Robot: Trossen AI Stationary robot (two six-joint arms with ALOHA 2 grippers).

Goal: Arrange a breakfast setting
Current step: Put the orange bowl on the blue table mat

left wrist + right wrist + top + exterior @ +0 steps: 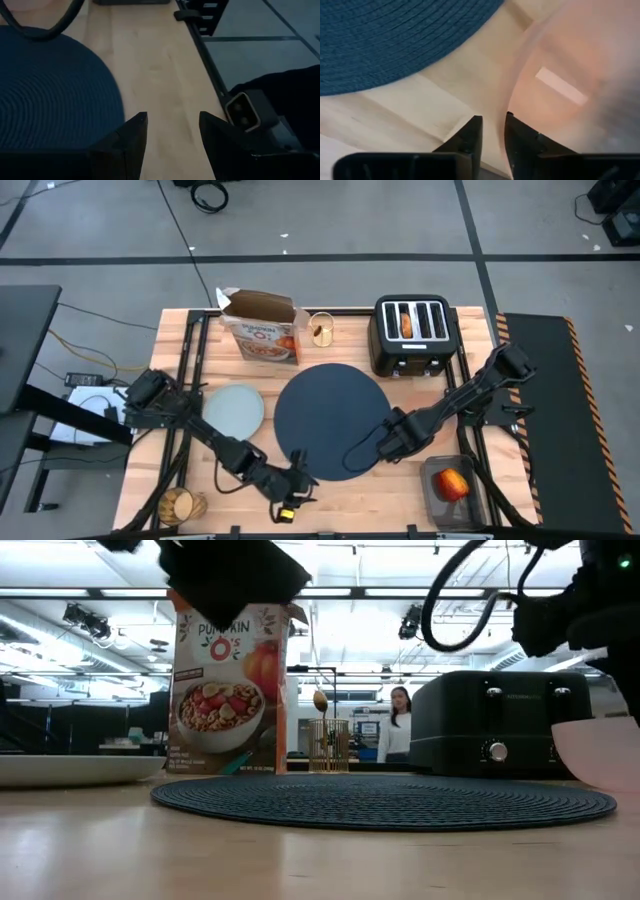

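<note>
The wooden table (pixel 330 480) fills the middle of the high view. At its centre lies the large round navy placemat (pixel 329 420), bare on top; in the low view it spreads as a dark woven disc (pixel 385 802) across the middle ground.

At the upper right of the table stands the black four-slot toaster (pixel 411 335), with a bagel (pixel 406 324) showing in one slot. The orange cereal box (pixel 262 328) stands at the upper left of the table, flaps open. Left of the placemat, and apart from it, rests the pale blue-grey plate (pixel 234 408).

The pinkish bowl (pixel 570 85) sits just off the placemat's right edge; its pale rim also shows at the right edge of the low view (pixel 600 752). The right gripper (pixel 492 132) is at that rim, its two fingers drawn close together with the bowl's wall between them, closing on it.

The red apple (pixel 452 483) lies in a dark tray at the lower right. The amber tumbler (pixel 180 504) stands at the lower left corner. A small glass holding the gold spoon (pixel 321 330) sits between box and toaster.

The left gripper (pixel 172 132) hovers by the placemat's lower left edge, fingers parted over bare wood, holding nothing.

A person (pixel 398 722) stands far behind the table.
</note>
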